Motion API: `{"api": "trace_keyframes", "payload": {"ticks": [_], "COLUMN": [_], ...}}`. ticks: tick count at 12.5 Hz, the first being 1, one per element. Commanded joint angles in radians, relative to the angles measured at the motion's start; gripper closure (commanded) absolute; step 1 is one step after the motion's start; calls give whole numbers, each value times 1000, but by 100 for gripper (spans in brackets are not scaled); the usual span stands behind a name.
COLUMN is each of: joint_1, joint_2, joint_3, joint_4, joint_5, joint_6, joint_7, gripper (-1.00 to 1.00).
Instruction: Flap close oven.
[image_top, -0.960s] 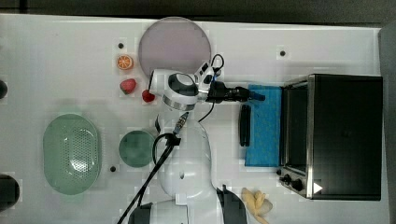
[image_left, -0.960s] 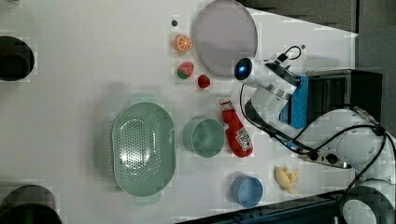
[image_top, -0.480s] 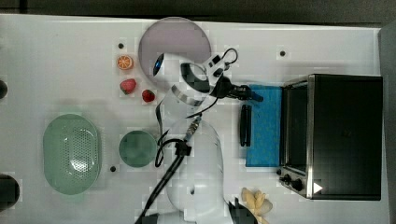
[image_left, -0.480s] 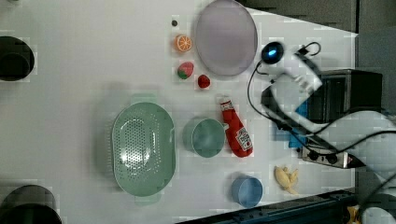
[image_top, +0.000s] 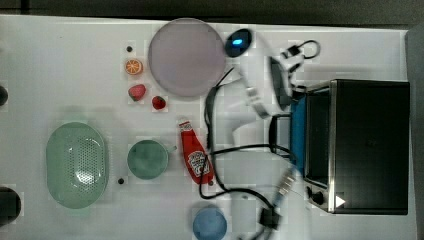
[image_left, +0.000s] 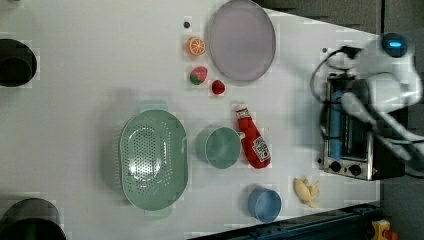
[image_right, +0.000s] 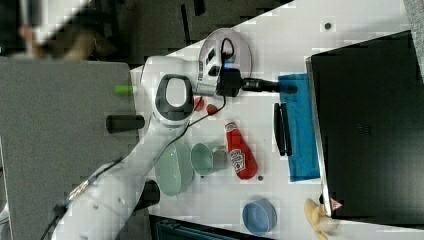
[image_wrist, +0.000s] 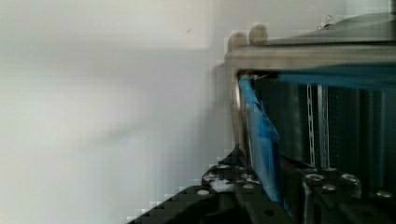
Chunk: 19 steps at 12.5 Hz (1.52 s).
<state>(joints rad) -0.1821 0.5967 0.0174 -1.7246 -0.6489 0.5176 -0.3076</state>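
The green colander (image_top: 76, 165) lay on the white surface (image_top: 65, 55) with nothing in it. Just beside it, the green cup (image_top: 147, 159) was empty too. The blue bowl (image_top: 209, 223), near the top view's lower edge, held nothing, and the round purple plate (image_top: 187, 56) was bare. An orange slice (image_top: 133, 66) and two strawberries (image_top: 137, 92) (image_top: 159, 102) sat on the surface just off the plate. A banana (image_left: 306, 191) lay near the oven's knob end.

The red ketchup bottle (image_top: 196, 156) lay on its side between the cup and the oven. It carried a white label whose writing could not be read. A small white triangle mark (image_top: 340, 201) showed at a corner of the oven's top.

The oven (image_top: 370, 145), a black box with a silver front frame and two dark knobs (image_left: 345, 168), stood at the top view's right. In the top view its blue door (image_top: 298, 131) was raised close against the frame, with the black bar handle (image_top: 272, 135) just outside it. In the right view the door lay flat out in front of the oven.

The gripper (image_right: 287, 89) was at the door's far end from the knobs. In the wrist view the fingers (image_wrist: 224, 175) stood apart with the door's blue edge between them. Whether they touched it I could not tell.
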Motion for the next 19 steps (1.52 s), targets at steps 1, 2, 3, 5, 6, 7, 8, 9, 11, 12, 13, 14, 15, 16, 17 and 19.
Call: {"api": "trace_keyframes", "payload": {"ticks": [1,2,3,5,6,7,8,9,11,12,13,14,15,16,17,19], "joint_1": [-102,-129,-153,-189,-205,-217,-223,-221,-212,-207,-201,-194,-186,-177,-167,-147], "joint_2": [-37,-43,-47,-53,-54,-56,-63,-82,-138,-169,-199,-230,-265,-301,-340,-424], "joint_3": [12,12,12,12,12,12,14,18,46,71,99,125,151,175,199,238], "joint_4": [-3,0,4,6,7,7,9,16,47,82,129,178,219,248,267,271], "joint_5": [110,160,200,270,297,320,332,332,336,358,396,434,466,486,490,490], "joint_6": [71,87,97,120,131,138,138,123,32,-43,-128,-218,-306,-376,-427,-493], "joint_7": [-280,-323,-361,-465,-502,-523,-524,-524,-521,-506,-463,-373,-258,-137,-17,211], "gripper": [62,62,62,62,62,54,34,12,-33,-57,-79,-99,-100,-100,-100,-100]}}
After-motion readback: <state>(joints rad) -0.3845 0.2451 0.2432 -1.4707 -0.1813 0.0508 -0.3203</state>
